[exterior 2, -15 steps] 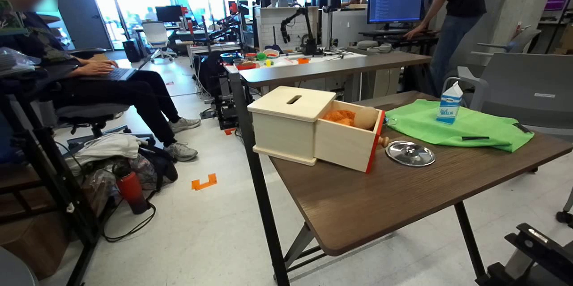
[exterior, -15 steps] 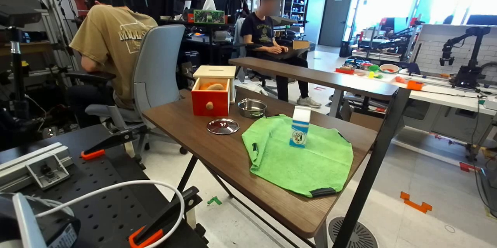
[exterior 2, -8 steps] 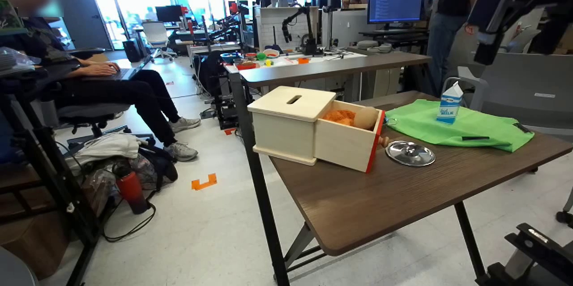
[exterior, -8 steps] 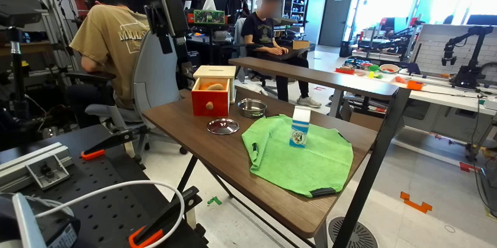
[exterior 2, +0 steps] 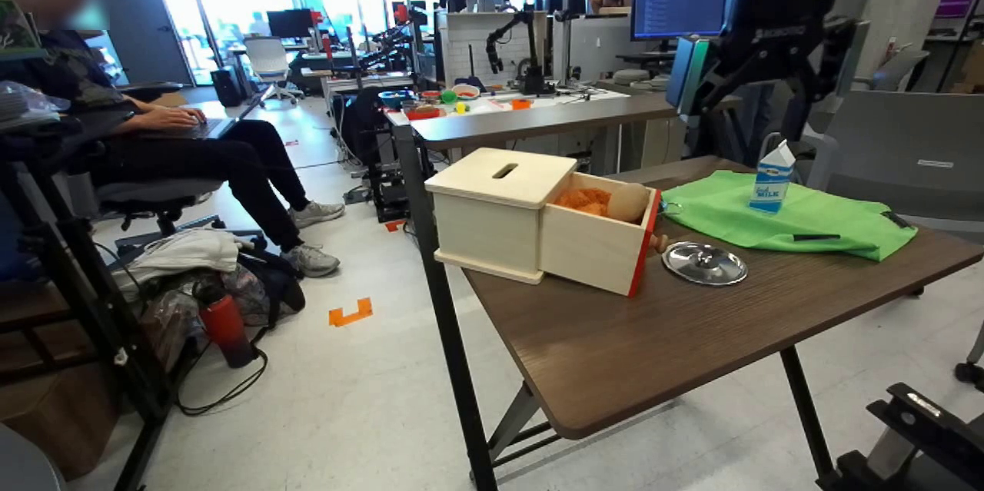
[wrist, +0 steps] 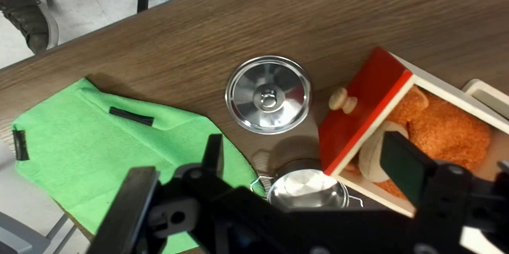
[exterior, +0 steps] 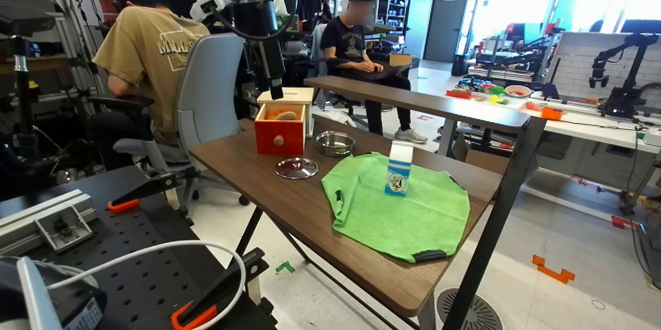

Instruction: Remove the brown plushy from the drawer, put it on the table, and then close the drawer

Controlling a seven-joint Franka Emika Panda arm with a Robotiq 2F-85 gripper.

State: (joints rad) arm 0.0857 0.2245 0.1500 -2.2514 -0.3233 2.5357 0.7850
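Hovering with the gripper (exterior 2: 749,118) spread wide and fingers (wrist: 405,170) well apart. Overlooking the plushy (wrist: 441,127) inside the open drawer (wrist: 372,89), then a metal pot (wrist: 306,186) and lid (wrist: 268,99) near it on the dark table (wrist: 179,43), then a milk carton (exterior: 398,171) upright on green cloth (exterior: 364,211). Taking in, farther off, a seated man (exterior: 342,41) with a laptop (exterior 2: 214,128).

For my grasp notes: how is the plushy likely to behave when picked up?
The plushy probably squashes rather than holding stiff: its orange surface looks fuzzy and rounded. That fuzz should make it less slippery. If nudged, it may shift but probably won't roll far, since it sits inside the drawer.
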